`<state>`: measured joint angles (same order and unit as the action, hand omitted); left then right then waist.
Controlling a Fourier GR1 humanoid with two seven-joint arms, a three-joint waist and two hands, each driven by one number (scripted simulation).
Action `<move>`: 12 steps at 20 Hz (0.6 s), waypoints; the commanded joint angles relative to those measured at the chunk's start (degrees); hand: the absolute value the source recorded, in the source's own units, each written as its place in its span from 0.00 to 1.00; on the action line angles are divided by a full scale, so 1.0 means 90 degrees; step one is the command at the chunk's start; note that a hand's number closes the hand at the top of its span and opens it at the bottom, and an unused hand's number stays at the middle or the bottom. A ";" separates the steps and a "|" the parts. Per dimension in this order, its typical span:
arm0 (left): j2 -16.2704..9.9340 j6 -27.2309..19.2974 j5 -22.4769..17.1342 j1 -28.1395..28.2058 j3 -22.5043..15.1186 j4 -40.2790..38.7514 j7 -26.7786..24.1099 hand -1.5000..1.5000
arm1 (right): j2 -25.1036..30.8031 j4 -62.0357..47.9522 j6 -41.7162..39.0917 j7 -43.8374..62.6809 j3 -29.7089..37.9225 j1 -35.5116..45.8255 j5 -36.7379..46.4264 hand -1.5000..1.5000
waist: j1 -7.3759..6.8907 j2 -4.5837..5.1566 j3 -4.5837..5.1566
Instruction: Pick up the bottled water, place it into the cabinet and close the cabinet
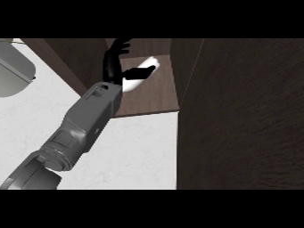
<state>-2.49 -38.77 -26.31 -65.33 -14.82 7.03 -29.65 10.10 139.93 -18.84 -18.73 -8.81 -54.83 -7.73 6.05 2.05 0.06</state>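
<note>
One left robot hand (117,62) wide open inside the cabinet (147,104), fingers curved over to the right, pale bottled water (149,61) just right by its thumb; probably light, stiff, slippery, best held round the middle.

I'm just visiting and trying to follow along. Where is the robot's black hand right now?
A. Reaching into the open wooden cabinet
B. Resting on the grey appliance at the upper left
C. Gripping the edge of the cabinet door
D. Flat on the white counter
A: the left hand is extended inside the open cabinet, above its shelf, beside a pale object that may be the bottled water; the cabinet door stands open to the right, untouched.
</note>
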 commanded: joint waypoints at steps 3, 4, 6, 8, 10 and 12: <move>-0.0097 -0.0233 0.0171 -0.0350 -0.0046 -0.0340 -0.0025 0.00 | 0.0003 0.0210 -0.0112 0.0144 -0.0151 -0.0009 -0.0296 0.00 | 0.0030 0.0032 0.0003; -0.0289 0.0052 0.0111 -0.0390 0.0021 -0.0323 0.0055 0.00 | -0.0036 0.0290 -0.0051 0.0240 -0.0147 -0.0008 -0.0391 0.00 | -0.0017 0.0033 0.0006; -0.0121 0.0183 0.0018 -0.0444 0.0126 -0.0265 0.0049 0.00 | 0.0035 0.0321 -0.0145 0.0151 -0.0109 -0.0116 -0.0284 0.00 | 0.0078 0.0028 0.0008; -0.0075 0.0671 0.0144 -0.0352 0.0008 -0.0163 -0.0204 0.00 | 0.0006 0.0378 -0.0116 0.0264 -0.0180 -0.0177 -0.0313 0.00 | -0.0021 0.0009 0.0010; -0.0239 0.1167 -0.0123 -0.0272 0.0296 0.0174 -0.0561 0.00 | 0.0076 0.0452 -0.0181 0.0216 -0.0021 -0.0301 -0.0435 0.00 | -0.0079 -0.0022 0.0013; -0.0137 0.1098 -0.0235 -0.0418 0.0453 0.0242 -0.0758 0.00 | 0.0008 0.0194 -0.0179 0.0121 -0.0105 -0.0077 -0.0300 0.00 | -0.0038 0.0021 0.0011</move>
<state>-3.51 -32.14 -26.92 -68.43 -12.70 7.39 -33.39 10.17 139.87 -20.26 -18.56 -9.57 -55.61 -8.15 5.79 2.07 0.14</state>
